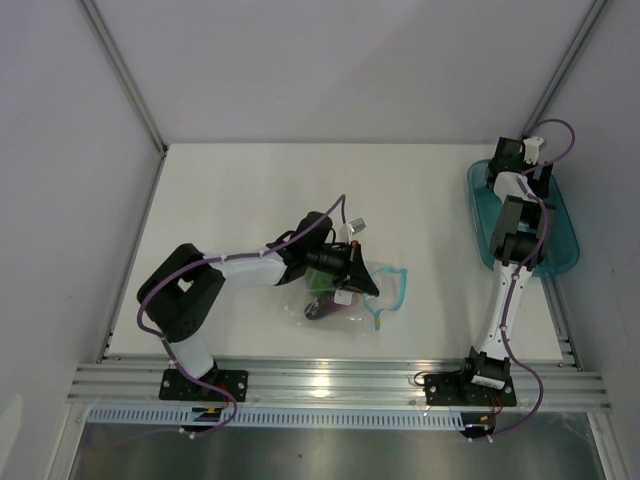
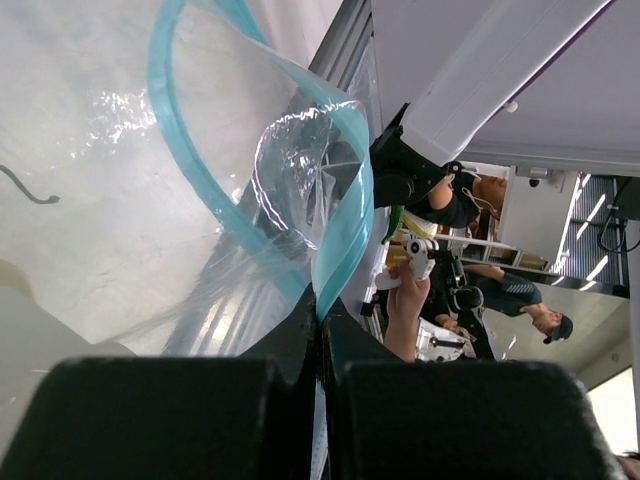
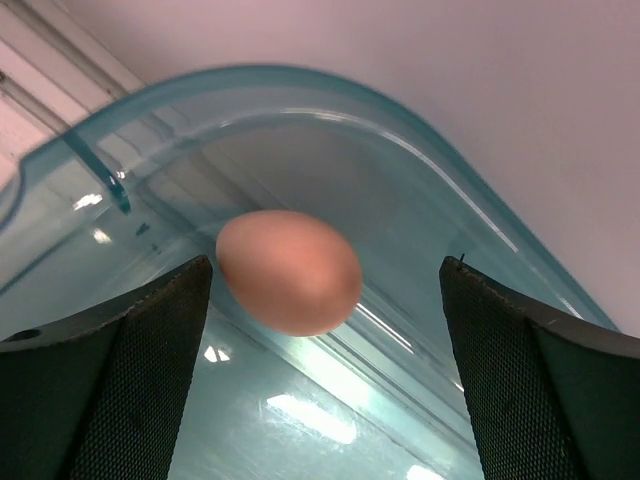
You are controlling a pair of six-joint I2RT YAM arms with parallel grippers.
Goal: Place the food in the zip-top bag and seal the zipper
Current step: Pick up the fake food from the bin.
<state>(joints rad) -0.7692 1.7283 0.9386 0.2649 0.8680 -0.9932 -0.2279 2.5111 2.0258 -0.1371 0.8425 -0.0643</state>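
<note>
The bag point(image 1: 345, 298) lies mid-surface point(image 1: 250, 190), mouth gaping, with green and purple food pieces point(image 1: 320, 297) inside. The left tool point(image 2: 320, 330) is pinched tight on the blue zipper strip point(image 2: 340, 235). The egg point(image 3: 290, 270) sits over in the teal tray point(image 3: 300, 85) at far right. The right tool point(image 3: 322, 268) is spread wide either side of it, not touching.

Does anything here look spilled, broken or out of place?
Nothing spilled or broken. The zip-top bag lies crumpled, its zipper bowed open where the left gripper pinches it. One egg sits in the teal tray, between the open fingers of the right gripper.
</note>
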